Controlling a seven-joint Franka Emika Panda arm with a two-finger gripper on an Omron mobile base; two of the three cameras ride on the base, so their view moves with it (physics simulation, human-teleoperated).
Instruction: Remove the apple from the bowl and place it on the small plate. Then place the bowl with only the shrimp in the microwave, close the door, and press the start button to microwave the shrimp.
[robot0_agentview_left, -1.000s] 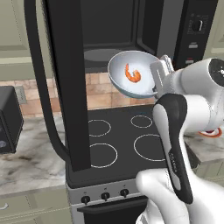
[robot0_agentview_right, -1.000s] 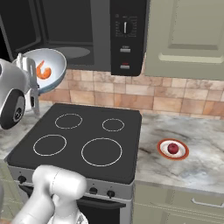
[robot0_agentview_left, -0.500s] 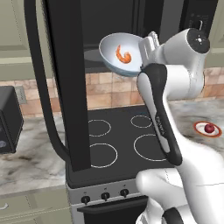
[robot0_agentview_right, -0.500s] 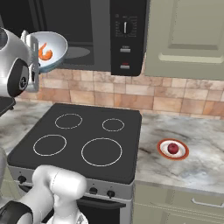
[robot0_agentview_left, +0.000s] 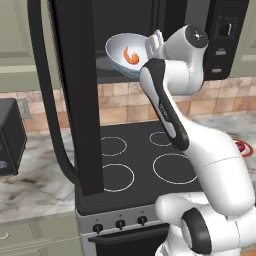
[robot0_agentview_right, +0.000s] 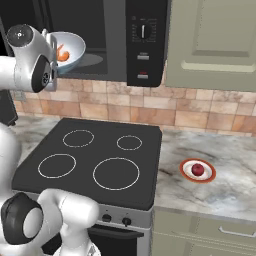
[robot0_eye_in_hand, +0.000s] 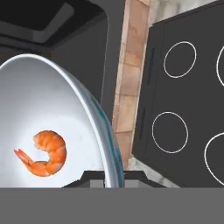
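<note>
The white bowl (robot0_agentview_left: 120, 47) hangs tilted at the mouth of the open microwave (robot0_agentview_left: 226, 35), level with its floor. My gripper (robot0_agentview_left: 151, 46) is shut on the bowl's right rim. One orange shrimp (robot0_agentview_left: 131, 55) lies inside the bowl (robot0_eye_in_hand: 52, 105), and the hand view shows the shrimp (robot0_eye_in_hand: 45, 158) low on the white wall, with the rim pinched between my fingertips (robot0_eye_in_hand: 92, 177). The door (robot0_agentview_left: 75, 95) stands swung wide open on the left. On the counter at the right, the dark red apple (robot0_agentview_right: 198, 169) rests on the small plate (robot0_agentview_right: 210, 174).
A black cooktop (robot0_agentview_right: 90, 160) with four ring marks lies below the bowl. A small black countertop appliance (robot0_agentview_left: 10, 135) stands at the left. The microwave's control panel (robot0_agentview_right: 145, 40) is right of the cavity, and a pale green cabinet (robot0_agentview_right: 215, 45) is beside it.
The arm has lifted the bowl with the shrimp from above the cooktop up to the microwave's opening and carried it toward the cavity. The apple and plate have not moved.
</note>
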